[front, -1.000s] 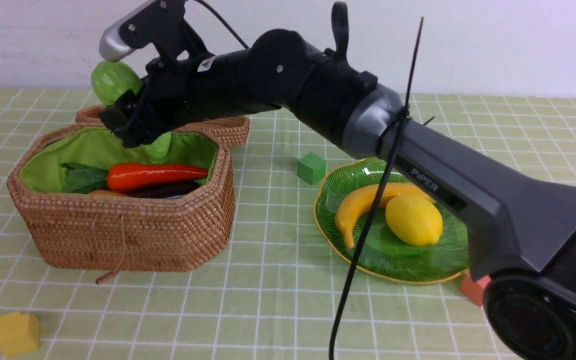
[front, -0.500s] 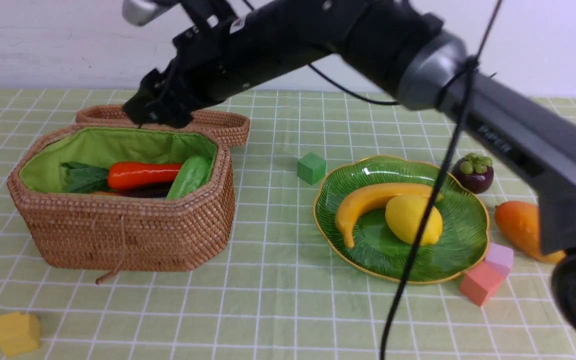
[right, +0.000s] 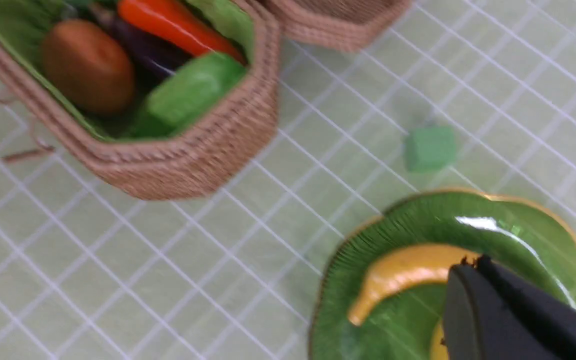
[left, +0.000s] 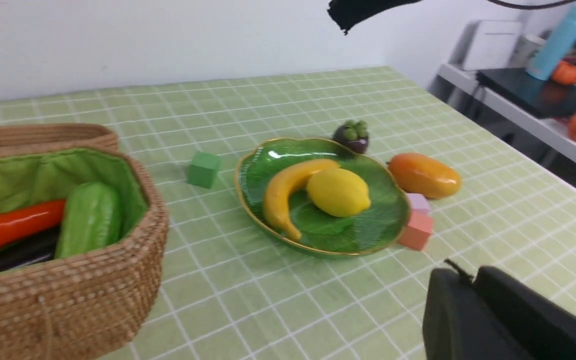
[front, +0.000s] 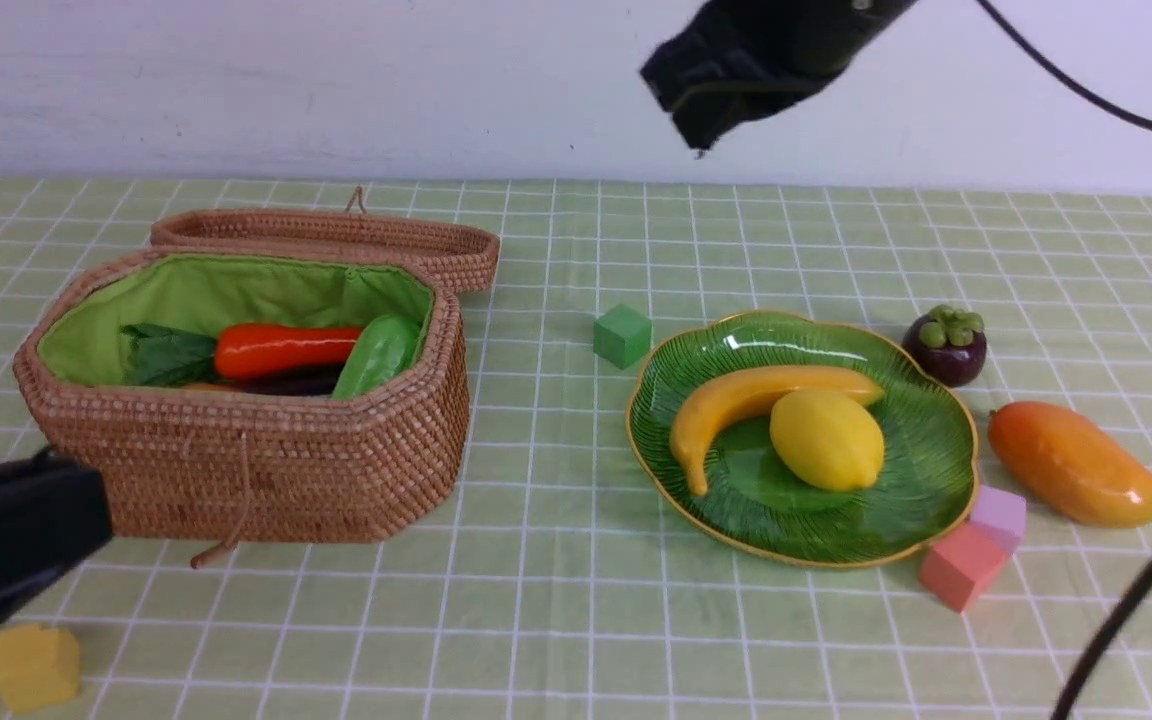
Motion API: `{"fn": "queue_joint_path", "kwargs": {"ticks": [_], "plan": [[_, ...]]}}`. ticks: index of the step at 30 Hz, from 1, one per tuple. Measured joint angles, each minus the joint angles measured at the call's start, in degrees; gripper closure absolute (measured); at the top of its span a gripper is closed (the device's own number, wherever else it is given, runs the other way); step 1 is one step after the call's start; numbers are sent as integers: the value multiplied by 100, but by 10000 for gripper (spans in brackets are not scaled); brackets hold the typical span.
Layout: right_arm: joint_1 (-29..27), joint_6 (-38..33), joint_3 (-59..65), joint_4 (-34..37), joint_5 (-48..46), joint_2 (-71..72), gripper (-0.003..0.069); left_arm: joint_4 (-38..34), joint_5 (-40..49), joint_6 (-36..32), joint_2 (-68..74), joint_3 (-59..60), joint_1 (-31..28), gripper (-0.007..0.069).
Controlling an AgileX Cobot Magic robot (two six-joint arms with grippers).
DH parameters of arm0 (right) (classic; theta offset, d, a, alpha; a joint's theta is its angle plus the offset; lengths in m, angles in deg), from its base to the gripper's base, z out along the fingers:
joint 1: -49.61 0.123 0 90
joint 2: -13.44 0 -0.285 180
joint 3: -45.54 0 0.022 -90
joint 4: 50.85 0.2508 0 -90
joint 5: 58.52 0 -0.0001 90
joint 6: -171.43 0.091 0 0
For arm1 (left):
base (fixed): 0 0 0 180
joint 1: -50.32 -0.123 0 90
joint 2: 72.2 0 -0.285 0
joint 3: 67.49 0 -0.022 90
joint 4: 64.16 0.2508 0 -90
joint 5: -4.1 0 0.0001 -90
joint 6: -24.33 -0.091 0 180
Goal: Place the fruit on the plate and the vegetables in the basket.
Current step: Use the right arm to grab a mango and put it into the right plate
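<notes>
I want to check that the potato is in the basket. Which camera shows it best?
The right wrist view: the round orange-brown potato lies fully exposed inside the woven wicker basket. The front view shows only a sliver; the left wrist view shows none.

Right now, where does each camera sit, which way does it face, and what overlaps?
Front: between the arms, facing forward at basket, plate, mango; right gripper high up.
Left wrist: on left arm, looking across to the plate; left gripper shut.
Right wrist: high, looking down at basket; right gripper shut.
Shared: all show the banana.
</notes>
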Motion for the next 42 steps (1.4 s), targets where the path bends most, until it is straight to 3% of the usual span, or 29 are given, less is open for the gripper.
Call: {"fn": "queue_joint_path", "kwargs": {"ticks": [7,12,16,19,20,23,27,39,42], "plan": [[-986,122,2321,-811,0,1407,676,-973,477,-1502,0,0,0,578],[-2045,177,3598,-860,130,1628,662,-1075,551,-1725,0,0,0,578],[-2716,-8,4190,-672,723,1472,596,-1086,551,-1738,0,0,0,578],[-3008,-540,4336,-323,1464,1126,429,-1096,551,-1751,0,0,0,578],[-3025,-650,4342,-283,1553,1075,403,-1096,551,-1751,0,0,0,578],[-3060,-1193,4354,-60,2222,579,144,-1096,551,-1751,0,0,0,578],[-3060,-1376,4354,28,2686,171,-3,-1096,551,-1751,0,0,0,578],[-3060,-1439,4354,-249,2920,-684,24,-1096,551,-1735,0,0,0,578],[-3060,-1439,4354,-266,2940,-774,66,-1096,551,-1730,0,0,0,578]]}}
